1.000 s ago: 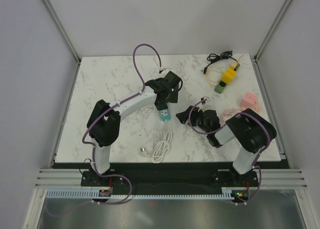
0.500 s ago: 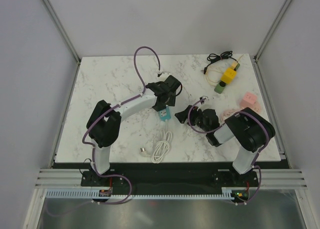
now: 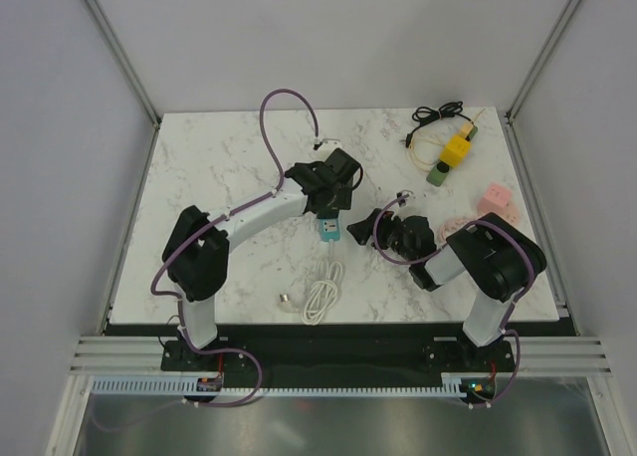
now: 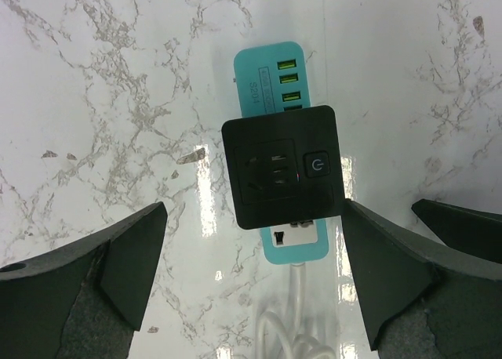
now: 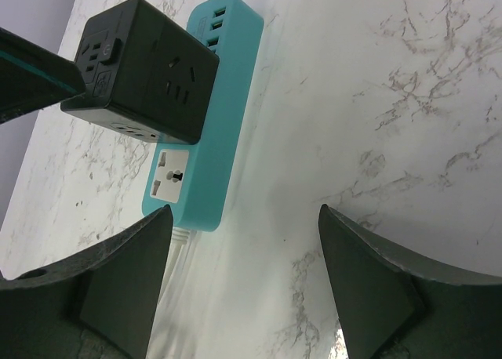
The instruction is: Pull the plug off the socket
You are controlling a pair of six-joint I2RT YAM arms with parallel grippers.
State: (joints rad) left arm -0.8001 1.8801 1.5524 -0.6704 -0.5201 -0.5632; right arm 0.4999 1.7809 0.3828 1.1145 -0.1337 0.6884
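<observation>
The left gripper [image 4: 252,245] has its jaws released, spread wide to either side of the black plug [image 4: 281,167]. The plug sits on the teal socket strip [image 4: 271,75], which lies flat on the tabletop [image 3: 219,167]. The right gripper [image 5: 245,218] also has its jaws released, beside the strip. A white cable [image 3: 321,289] lies coiled at the strip's near end.

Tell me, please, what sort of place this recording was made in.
Probably a lab robot test cell: a marble-patterned table fenced by plain walls and aluminium posts, with practice props like the teal power strip and black plug cube.
</observation>
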